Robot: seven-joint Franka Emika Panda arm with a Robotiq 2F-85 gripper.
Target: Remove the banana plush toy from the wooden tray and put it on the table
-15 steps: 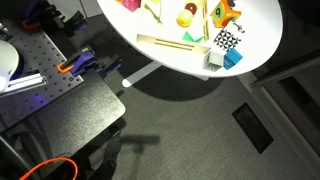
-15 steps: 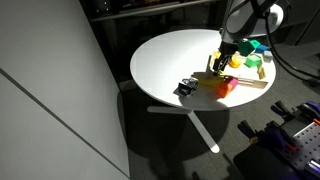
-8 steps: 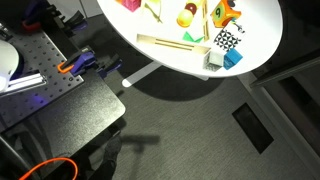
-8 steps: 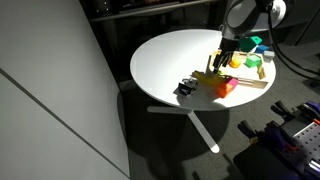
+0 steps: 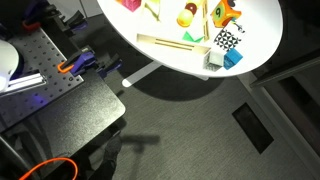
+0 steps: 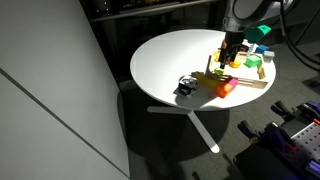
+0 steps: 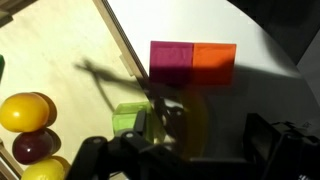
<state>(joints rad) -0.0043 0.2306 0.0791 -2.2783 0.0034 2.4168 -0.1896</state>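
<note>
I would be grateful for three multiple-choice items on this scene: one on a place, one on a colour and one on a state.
1. Where does the two-coloured block lie relative to the wooden tray? A inside it; B on the table outside its rim; C atop its toys.
2. What are the block's colours? A magenta and orange; B blue and green; C black and white.
3. What is the tray's state? A empty; B overturned; C holding toys.
Answers: B, it lies beyond the rim; A, both halves show in the wrist view; C, a yellow toy lies inside.
</note>
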